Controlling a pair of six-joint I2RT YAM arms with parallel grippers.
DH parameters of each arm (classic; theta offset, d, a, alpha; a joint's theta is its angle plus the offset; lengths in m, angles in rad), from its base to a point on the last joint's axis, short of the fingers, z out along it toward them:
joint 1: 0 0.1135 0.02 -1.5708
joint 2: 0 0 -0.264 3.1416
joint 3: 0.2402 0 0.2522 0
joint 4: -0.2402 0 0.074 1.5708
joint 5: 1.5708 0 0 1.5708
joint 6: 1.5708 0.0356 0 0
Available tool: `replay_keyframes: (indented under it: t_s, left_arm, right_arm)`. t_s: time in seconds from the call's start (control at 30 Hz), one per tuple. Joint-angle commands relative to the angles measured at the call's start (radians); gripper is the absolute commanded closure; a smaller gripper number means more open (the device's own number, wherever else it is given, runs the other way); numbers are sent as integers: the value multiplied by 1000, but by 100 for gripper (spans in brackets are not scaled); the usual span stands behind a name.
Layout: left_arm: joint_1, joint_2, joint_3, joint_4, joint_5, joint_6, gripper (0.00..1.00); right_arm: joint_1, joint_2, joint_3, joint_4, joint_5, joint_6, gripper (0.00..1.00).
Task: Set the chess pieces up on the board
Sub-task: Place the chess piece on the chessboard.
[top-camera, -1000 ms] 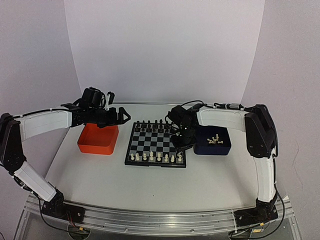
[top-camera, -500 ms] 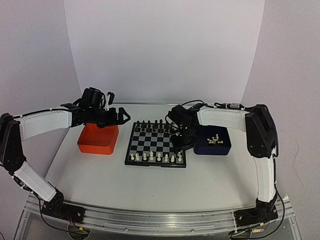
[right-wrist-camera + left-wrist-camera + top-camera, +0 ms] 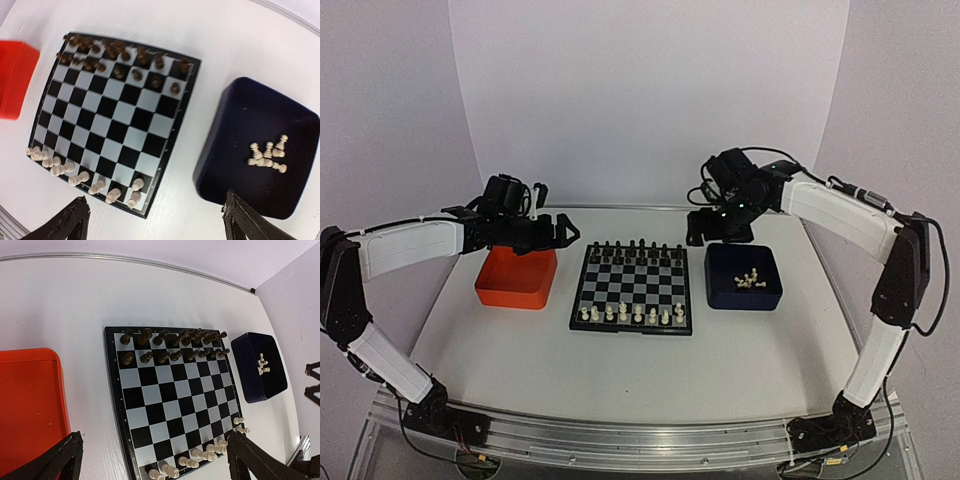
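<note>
Right now I'm seeing one row of cream chess pieces [image 3: 630,315] standing along the board's [image 3: 632,285] near edge, a handful waiting in the dark blue tray [image 3: 745,300]; right gripper [image 3: 713,230] and left gripper [image 3: 563,232] are hanging released, empty

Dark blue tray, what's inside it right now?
A small cluster of cream-white chess pieces lies around the middle of the dark blue tray; they overlap, so their count is unclear. The rest of its floor shows bare.

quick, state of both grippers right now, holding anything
left gripper: open, holding nothing
right gripper: open, holding nothing
</note>
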Motion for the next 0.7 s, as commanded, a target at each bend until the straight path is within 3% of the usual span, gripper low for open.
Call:
replay_keyframes:
  t_s: [0.0, 0.27, 0.67]
  left_arm:
    - [-1, -30, 58, 35, -55, 12, 0]
    - [-1, 22, 91, 56, -139, 9, 0]
    - [6, 178, 218, 63, -171, 54, 0]
  right_arm:
    - [-189, -40, -105, -24, -19, 112, 11]
    - [-317, 60, -109, -25, -57, 133, 18]
    - [-407, 306, 54, -47, -190, -86, 42]
